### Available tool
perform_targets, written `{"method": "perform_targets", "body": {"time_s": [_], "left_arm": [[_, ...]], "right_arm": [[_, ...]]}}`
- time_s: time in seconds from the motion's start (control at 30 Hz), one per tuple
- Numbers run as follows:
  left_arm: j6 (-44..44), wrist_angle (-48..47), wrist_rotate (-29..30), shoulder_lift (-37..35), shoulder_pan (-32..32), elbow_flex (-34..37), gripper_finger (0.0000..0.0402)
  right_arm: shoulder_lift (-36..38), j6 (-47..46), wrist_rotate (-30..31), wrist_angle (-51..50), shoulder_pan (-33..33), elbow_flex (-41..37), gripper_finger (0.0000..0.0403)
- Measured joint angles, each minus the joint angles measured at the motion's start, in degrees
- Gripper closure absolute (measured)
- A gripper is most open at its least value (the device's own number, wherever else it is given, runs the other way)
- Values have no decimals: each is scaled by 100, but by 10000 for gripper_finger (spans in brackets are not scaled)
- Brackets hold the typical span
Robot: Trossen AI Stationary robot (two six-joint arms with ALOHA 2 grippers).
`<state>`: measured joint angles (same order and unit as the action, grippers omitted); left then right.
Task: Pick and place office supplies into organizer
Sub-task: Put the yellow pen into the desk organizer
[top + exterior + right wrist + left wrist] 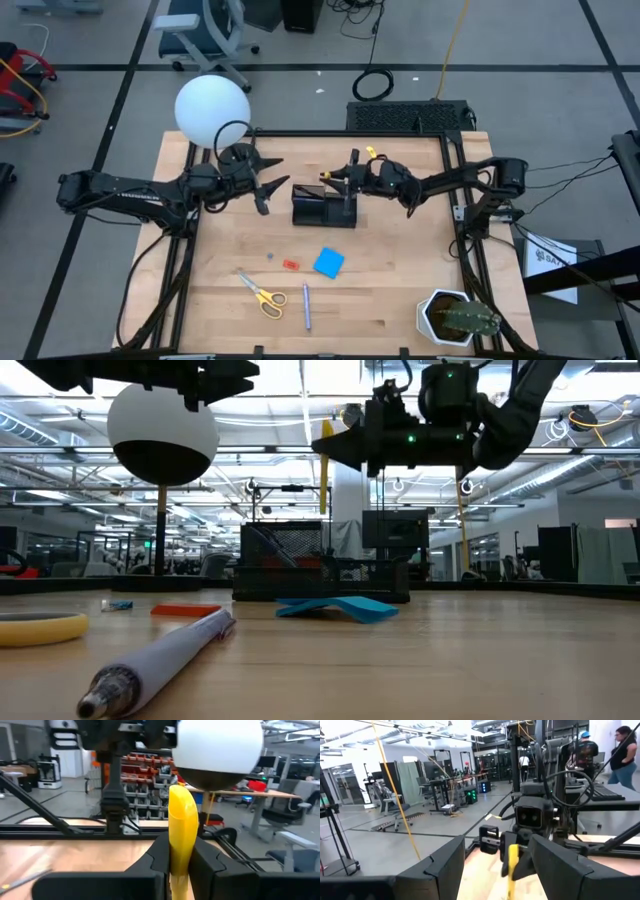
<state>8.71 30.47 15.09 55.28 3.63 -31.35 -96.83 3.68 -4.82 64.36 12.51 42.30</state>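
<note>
Near the lower edge of the high view, yellow-handled scissors (pixel 265 296) beside a pen (pixel 306 307), farther up a blue square pad (pixel 328 262), then the organizer (pixel 323 207) at centre, right gripper (pixel 343 176) above it clamping a yellow pen (pixel 182 835), left gripper (pixel 277 181) spread wide.

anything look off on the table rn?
Nothing stands out. Right pincer holds a yellow pen upright above the organizer; left pincer hangs open beside it. Scissors, blue pad and a pen lie flat.
</note>
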Motion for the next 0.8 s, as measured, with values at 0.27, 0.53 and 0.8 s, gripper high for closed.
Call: {"method": "perform_targets", "body": {"time_s": [0.27, 0.53, 0.8], "left_arm": [[-48, -41, 0, 3, 9, 0, 172], [-130, -45, 0, 3, 9, 0, 172], [-109, -78, 0, 3, 9, 0, 172]], "right_arm": [[-369, -213, -153, 458, 24, 43, 369], [-869, -345, -415, 354, 27, 400, 369], [-1096, -345, -413, -47, 29, 649, 369]]}}
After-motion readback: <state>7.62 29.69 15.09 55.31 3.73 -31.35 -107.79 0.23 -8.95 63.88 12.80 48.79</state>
